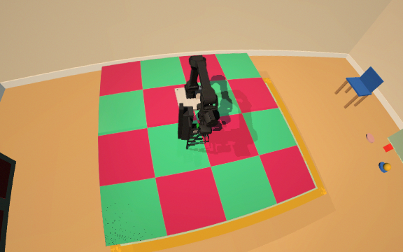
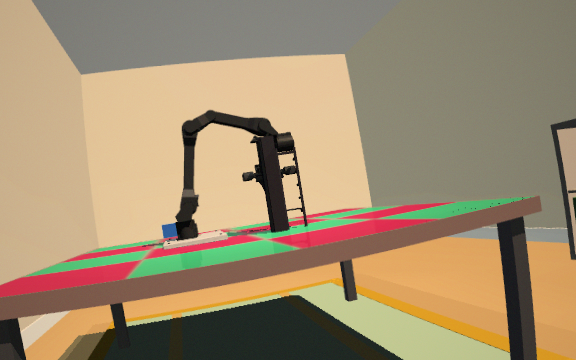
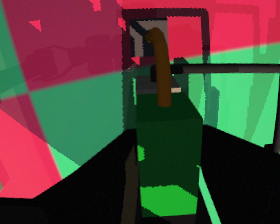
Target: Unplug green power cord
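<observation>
Over the glossy red-green checkered table (image 2: 218,257), black fingers are closing around the blocky green plug (image 3: 167,156).

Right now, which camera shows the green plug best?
Wrist view: the green plug fills the frame between the gripper fingers, brown cord leading away. The top view shows only a green speck under the arm; the exterior view hides it.
</observation>
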